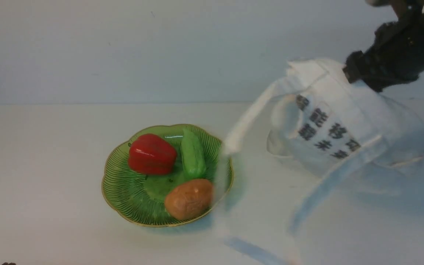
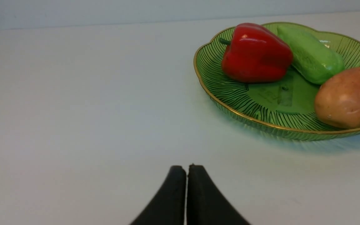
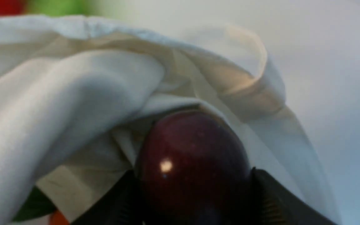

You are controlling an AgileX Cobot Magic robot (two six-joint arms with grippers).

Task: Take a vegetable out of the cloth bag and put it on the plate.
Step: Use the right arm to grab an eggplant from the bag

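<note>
In the right wrist view, my right gripper point(image 3: 194, 190) is shut on the vegetable point(image 3: 192, 162), a glossy dark purple eggplant whose rounded end sticks out between the fingers under the folds of the cloth bag point(image 3: 73, 93). In the front view the off-white cloth bag point(image 1: 344, 125) hangs lifted and blurred from my right arm point(image 1: 392, 59), printed side showing; the fingers and the eggplant are hidden inside it. The green plate point(image 1: 123, 184) sits left of the bag. My left gripper point(image 2: 186, 167) is shut and empty, low over the bare table a little way from the plate point(image 2: 230, 90).
On the plate lie a red pepper point(image 1: 151, 154), a green cucumber point(image 1: 193, 156) and a brown potato point(image 1: 189, 198). A blurred bag strap point(image 1: 248, 117) swings by the plate's right rim. Orange point(image 3: 56, 218) and green point(image 3: 33, 206) bits show under the cloth.
</note>
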